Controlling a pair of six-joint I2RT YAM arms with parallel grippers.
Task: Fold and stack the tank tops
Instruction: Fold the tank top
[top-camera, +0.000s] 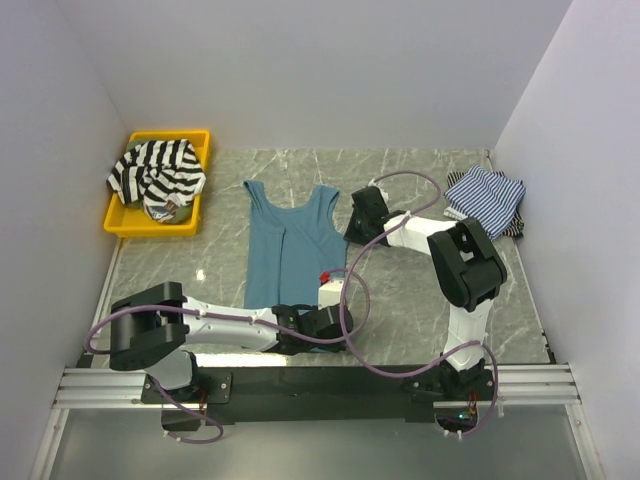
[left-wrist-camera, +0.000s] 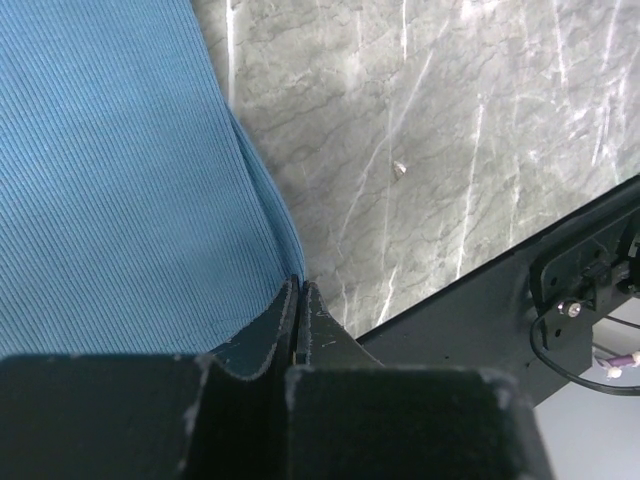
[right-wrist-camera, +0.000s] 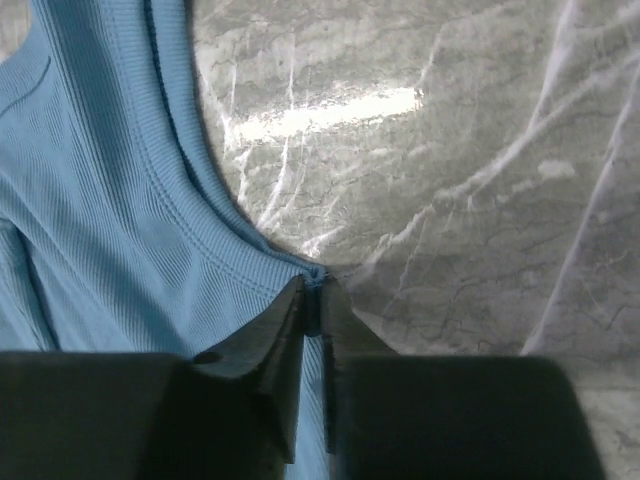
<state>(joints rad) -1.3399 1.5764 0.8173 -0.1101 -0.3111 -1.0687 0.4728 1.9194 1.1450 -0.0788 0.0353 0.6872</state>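
The marble table (top-camera: 420, 290) carries one garment laid out with its left side already folded in, the teal tank top (top-camera: 285, 245), straps away from the arm bases and hem toward them. Far off its left strap sits the yellow tray (top-camera: 118, 224) holding the black-and-white striped top (top-camera: 155, 172). Well beyond its right strap lie the thin-striped tops (top-camera: 485, 198) in a folded stack. The right gripper (right-wrist-camera: 314, 300) is clenched on the teal tank top's right edge at the corner below the armhole, with the seam drawn in between its jaws. The left gripper (left-wrist-camera: 298, 290) is pinched tight at the same edge down by the hem, and the cloth appears to be caught in it, though little fabric shows between the tips. The step looks like a lengthwise fold, right side over left. To do it well, both arms should lift together just clear of the tabletop and keep the held edge taut. They should carry it across in parallel and lay it level with the left edge before letting go. A thin bite at the hem could slip, so the lift should be gentle.
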